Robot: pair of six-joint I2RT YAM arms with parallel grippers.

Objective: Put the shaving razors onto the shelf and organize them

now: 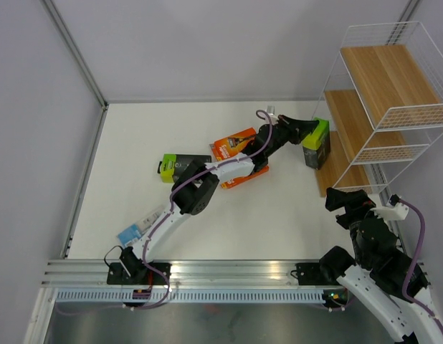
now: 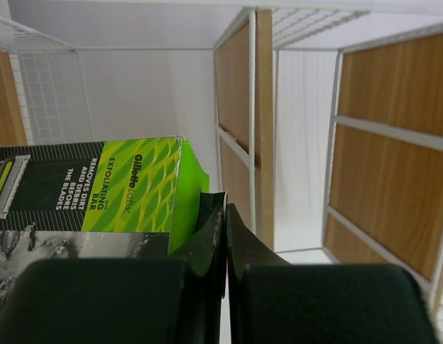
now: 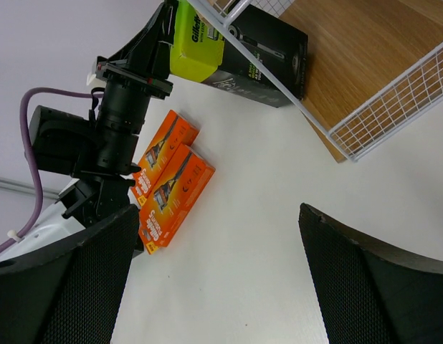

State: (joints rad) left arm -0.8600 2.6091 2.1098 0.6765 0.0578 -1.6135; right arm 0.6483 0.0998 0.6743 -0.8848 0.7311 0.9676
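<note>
My left gripper [image 1: 306, 134] is shut on the edge of a black razor pack with a lime-green end [image 1: 318, 143]. It holds the pack on edge at the left rim of the lowest wood tier [image 1: 339, 168] of the white wire shelf [image 1: 393, 107]. In the left wrist view the pack [image 2: 99, 190] lies left of the closed gripper [image 2: 226, 215], with the shelf tiers [image 2: 239, 122] just beyond. Two orange packs [image 1: 234, 146] [image 1: 244, 176] lie under my left arm. A second black-green pack [image 1: 180, 166] and the blue blister pack [image 1: 135, 231] lie further left. My right gripper [image 3: 221, 276] is open and empty.
The right wrist view shows the orange packs [image 3: 171, 193], the held pack [image 3: 239, 46] and the lowest tier [image 3: 365, 57] with its wire rim. Grey walls enclose the white table [image 1: 279, 215]. A metal rail [image 1: 229, 272] runs along the near edge.
</note>
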